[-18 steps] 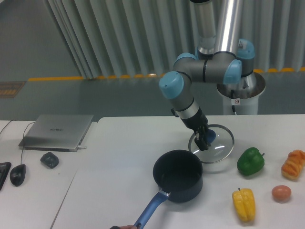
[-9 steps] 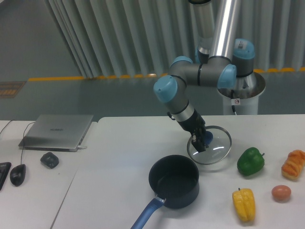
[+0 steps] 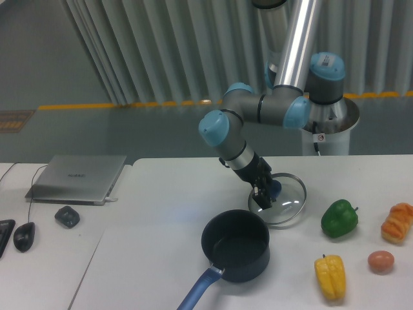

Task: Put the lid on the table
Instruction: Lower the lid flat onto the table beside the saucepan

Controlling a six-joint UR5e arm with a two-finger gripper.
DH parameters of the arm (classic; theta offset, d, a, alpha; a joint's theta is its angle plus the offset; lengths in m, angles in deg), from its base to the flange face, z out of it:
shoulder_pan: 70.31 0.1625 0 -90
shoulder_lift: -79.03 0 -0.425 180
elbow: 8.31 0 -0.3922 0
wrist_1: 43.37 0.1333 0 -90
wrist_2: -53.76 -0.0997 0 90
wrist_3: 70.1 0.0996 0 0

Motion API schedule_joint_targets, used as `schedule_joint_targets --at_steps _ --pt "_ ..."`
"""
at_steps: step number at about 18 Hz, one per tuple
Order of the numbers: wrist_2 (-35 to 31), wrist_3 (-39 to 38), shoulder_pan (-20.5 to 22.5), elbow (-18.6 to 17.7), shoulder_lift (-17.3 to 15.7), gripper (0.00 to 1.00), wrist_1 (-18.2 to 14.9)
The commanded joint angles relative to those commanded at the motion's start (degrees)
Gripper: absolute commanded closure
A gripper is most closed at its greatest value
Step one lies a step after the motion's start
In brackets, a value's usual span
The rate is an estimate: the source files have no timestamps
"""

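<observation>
The round glass lid with a silver rim hangs tilted just above the white table, right of centre. My gripper is shut on the lid's small blue knob, reaching down from the upper left. The dark blue saucepan stands open in front of the lid, its long blue handle pointing to the lower left.
A green pepper, a yellow pepper, an egg-like brown ball and a bread piece lie at the right. A laptop, a dark mouse and another mouse sit on the left desk.
My gripper has carried the lid leftward and slightly down over the table. The saucepan shifted a little left between the first two frames and a hand at its handle is gone.
</observation>
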Motion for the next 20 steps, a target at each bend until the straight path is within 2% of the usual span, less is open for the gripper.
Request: schedule_joint_targets --at_steps 4,5,9,10,12,15,17,20 --pt "-0.96 -0.97 0.0 -0.09 0.53 0.32 -0.09" --pt "-2.01 -0.97 0.0 -0.09 0.79 0.29 -0.09" --pt "-2.29 -0.97 0.09 0.0 1.41 0.28 0.0" --pt "-2.29 -0.62 0.09 0.09 1.23 0.25 0.0" --pt "-1.59 -0.36 0.61 1.22 0.53 0.0 -0.35" --pt "1.74 -0.18 2.19 3.69 -2.72 0.0 -1.49" --pt "5.87 -0.18 4.38 5.53 -3.34 0.0 -1.58" --pt "7.73 0.69 7.02 6.76 -4.04 0.0 -1.67"
